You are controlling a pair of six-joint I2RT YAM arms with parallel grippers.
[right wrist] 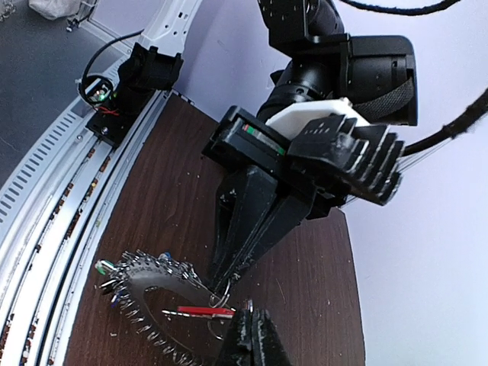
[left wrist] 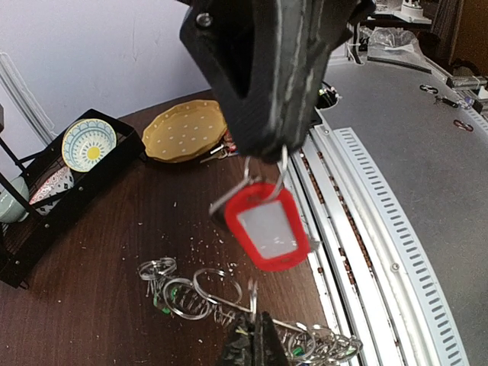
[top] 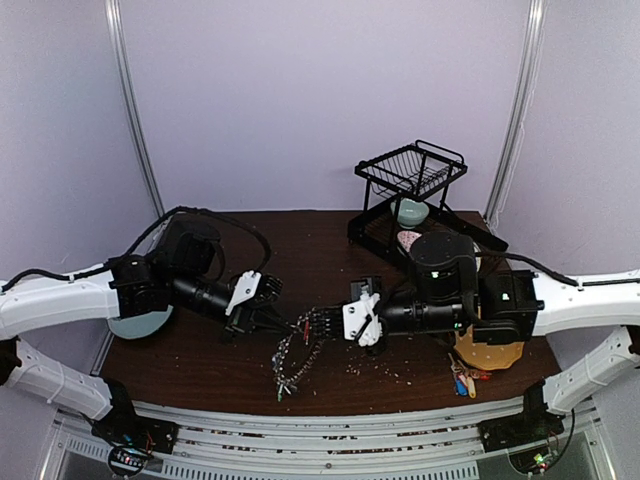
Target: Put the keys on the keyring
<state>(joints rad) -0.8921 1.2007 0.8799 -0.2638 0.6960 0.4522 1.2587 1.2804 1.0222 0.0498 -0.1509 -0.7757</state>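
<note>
With right pincer [left wrist: 267, 152] clamped on the loop of the red key [left wrist: 265, 229] and left pincer [right wrist: 252, 335] nipping the keyring [left wrist: 200, 293], risks a drop if that loop twists free.

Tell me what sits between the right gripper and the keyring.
A red-tagged key hangs there, its small loop pinched in the shut right gripper, above the keyring. The left wrist view shows it.

The keyring [right wrist: 139, 284] is cut off by the right wrist view's bottom edge.
</note>
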